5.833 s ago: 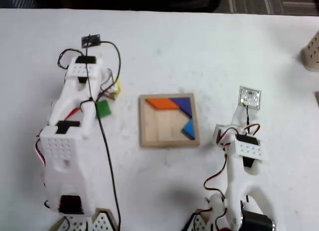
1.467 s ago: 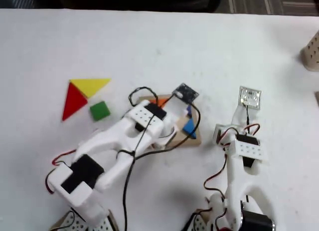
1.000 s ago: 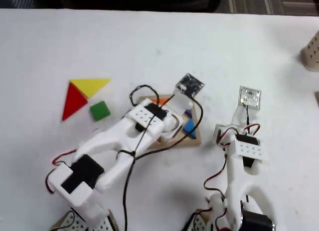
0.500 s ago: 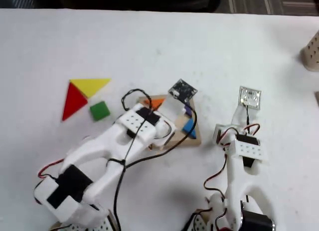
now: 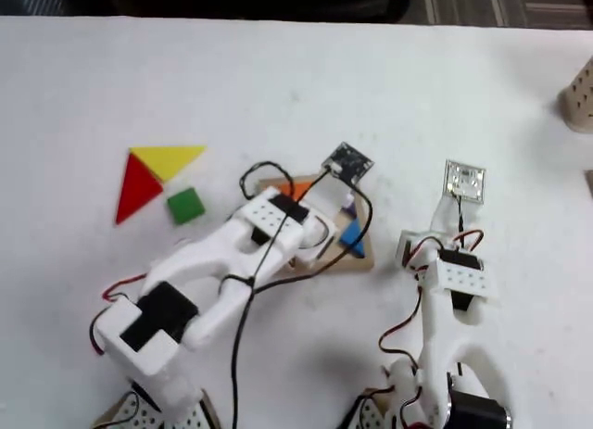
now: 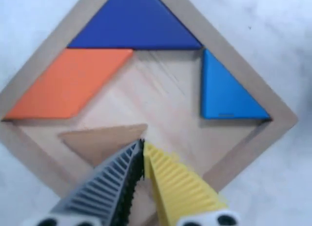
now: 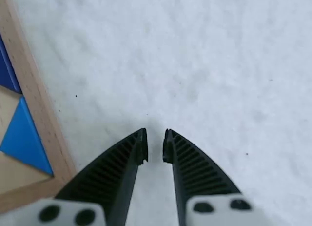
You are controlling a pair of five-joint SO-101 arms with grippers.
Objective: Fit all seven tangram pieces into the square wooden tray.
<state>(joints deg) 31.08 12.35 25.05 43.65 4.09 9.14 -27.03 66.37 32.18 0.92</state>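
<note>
The square wooden tray [image 6: 278, 119] holds a dark blue large triangle [image 6: 134, 23], an orange parallelogram [image 6: 68, 82] and a light blue triangle [image 6: 224, 94]. A wood-coloured triangle [image 6: 92, 140] lies flat on the tray floor. My left gripper [image 6: 143, 147] hangs over the tray, shut, its tips at that triangle's corner. In the high view the left arm [image 5: 269, 230] covers most of the tray [image 5: 367, 258]. A red triangle [image 5: 137, 190], a yellow triangle [image 5: 169, 158] and a green square [image 5: 185, 206] lie on the table to the tray's left. My right gripper [image 7: 155, 144] is slightly open over bare table beside the tray rim [image 7: 29, 89].
The right arm [image 5: 456, 281] stands to the right of the tray. A pale object [image 5: 579, 100] sits at the table's far right edge. The white table [image 5: 371, 86] stretches behind the tray.
The left arm has swung from the loose pieces at the left to over the tray, and has shifted slightly there during the last second. The right arm has kept still.
</note>
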